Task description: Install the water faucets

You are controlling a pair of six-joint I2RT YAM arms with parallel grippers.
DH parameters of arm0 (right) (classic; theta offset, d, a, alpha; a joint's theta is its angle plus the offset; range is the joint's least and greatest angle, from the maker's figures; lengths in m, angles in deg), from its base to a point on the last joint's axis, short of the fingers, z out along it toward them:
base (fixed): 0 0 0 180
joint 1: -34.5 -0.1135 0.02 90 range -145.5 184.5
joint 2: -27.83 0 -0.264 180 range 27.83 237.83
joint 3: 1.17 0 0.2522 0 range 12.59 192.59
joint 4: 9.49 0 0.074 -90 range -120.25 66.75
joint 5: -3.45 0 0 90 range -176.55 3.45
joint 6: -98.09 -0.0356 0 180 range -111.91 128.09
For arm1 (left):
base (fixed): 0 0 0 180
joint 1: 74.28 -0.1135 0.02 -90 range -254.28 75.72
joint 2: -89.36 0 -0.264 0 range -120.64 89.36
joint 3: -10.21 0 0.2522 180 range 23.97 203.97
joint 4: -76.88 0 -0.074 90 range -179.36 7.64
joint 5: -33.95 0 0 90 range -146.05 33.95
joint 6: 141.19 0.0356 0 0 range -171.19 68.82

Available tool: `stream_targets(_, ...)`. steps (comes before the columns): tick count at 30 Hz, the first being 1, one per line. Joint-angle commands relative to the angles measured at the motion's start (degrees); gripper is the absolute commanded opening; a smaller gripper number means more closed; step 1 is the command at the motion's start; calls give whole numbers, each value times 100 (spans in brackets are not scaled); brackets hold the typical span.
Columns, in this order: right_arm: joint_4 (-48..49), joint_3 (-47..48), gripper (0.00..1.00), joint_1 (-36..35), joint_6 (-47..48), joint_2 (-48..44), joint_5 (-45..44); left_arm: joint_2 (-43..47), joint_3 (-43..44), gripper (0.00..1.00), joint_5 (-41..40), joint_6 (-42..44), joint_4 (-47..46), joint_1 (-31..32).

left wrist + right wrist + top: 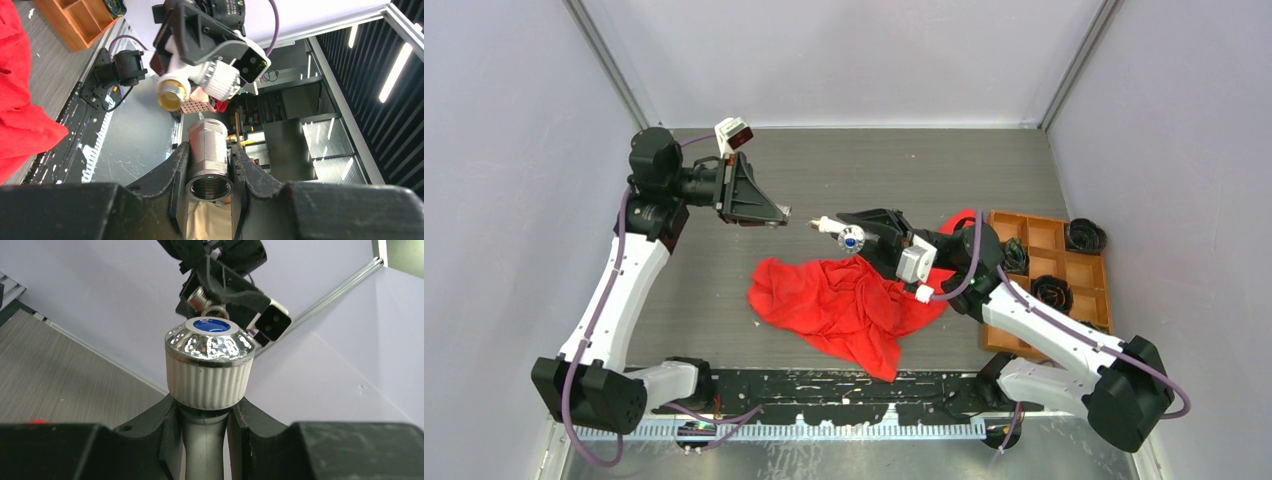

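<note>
The right tool [202, 415] is clamping one white tap [209, 367]; the left tool [209, 155] is clamping one grey fitting [207, 137]; one red cloth [844, 300] is lying on the desk [904, 170], beside one orange tray [1046, 236].

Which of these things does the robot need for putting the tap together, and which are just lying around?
For the job:
- tap, white with a blue knob, held in the right gripper
- metal fitting, held in the left gripper

Just lying about:
- red cloth
- orange tray
- black coils
</note>
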Motion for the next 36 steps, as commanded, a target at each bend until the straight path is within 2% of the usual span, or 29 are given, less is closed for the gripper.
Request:
stream_targets(1,268,545,0,-152,267,122,39,-55,71,0,35,237,154,13)
stream_targets(8,271,780,0,-217,476,357,45,-33,66,0,33,274,175,26)
stream_targets(28,726,985,0,-426,334,711,14,-206,77,0,23,367,228,30)
stream_targets(36,635,1109,0,-423,625,940,83,-167,145,0,61,348,255,33)
